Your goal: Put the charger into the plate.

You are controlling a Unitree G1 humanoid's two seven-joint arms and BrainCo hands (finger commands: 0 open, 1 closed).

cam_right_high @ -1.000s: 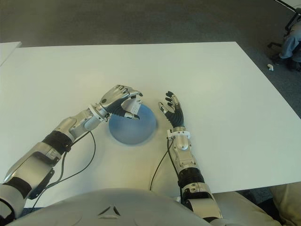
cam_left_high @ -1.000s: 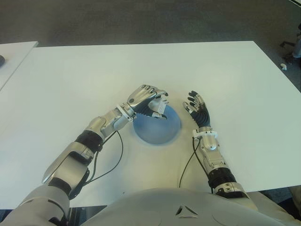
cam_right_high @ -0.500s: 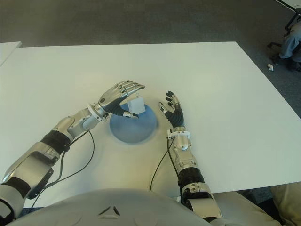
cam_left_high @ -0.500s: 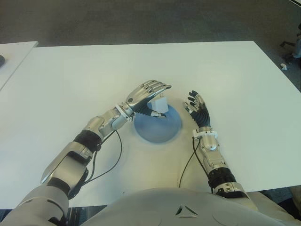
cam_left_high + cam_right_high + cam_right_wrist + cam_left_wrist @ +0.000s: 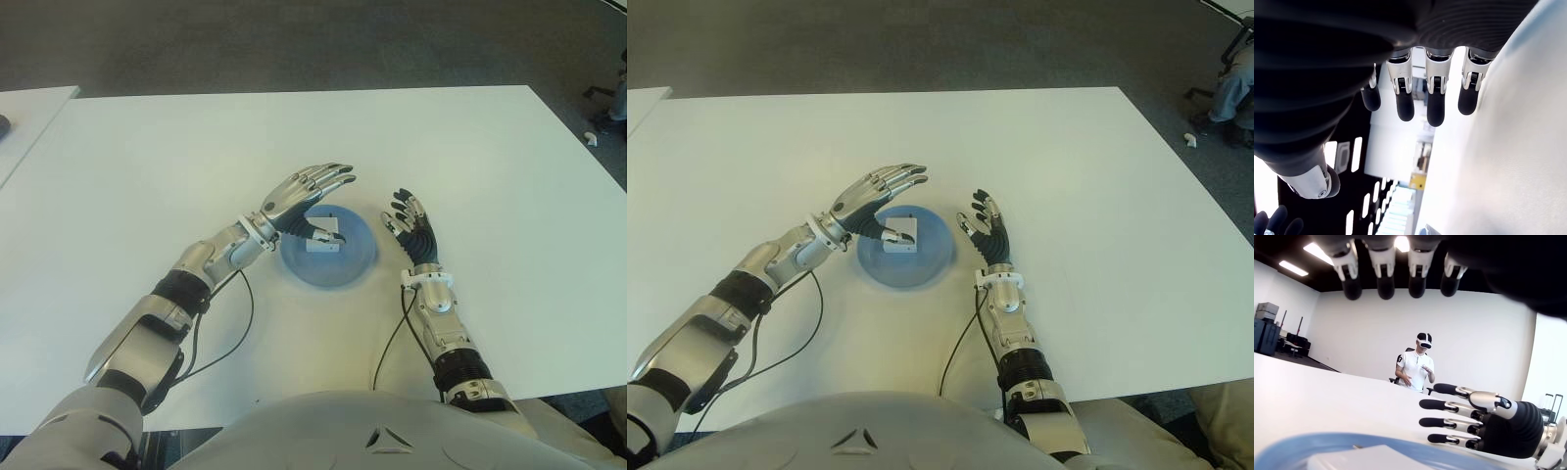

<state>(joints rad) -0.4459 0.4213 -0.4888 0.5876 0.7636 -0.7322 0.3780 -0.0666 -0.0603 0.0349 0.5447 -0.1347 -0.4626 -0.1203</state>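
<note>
The white charger (image 5: 323,242) lies flat inside the round blue plate (image 5: 355,267) at the middle of the white table. My left hand (image 5: 306,193) hovers over the plate's left edge with its fingers spread out straight and nothing in them; its thumb tip is close to the charger. In the left wrist view the charger (image 5: 1369,460) and the plate's rim (image 5: 1303,441) show far below the extended fingers (image 5: 1385,281). My right hand (image 5: 411,227) shows just right of the plate, fingers spread, holding nothing.
The white table (image 5: 147,166) stretches wide to the left, right and back. A second white table's corner (image 5: 29,108) shows at the far left. A person wearing a headset (image 5: 1415,369) sits beyond the table in the left wrist view.
My left hand's fingers have opened and let go of the charger, which has dropped from between them to lie flat in the plate. The right hand has not moved.
</note>
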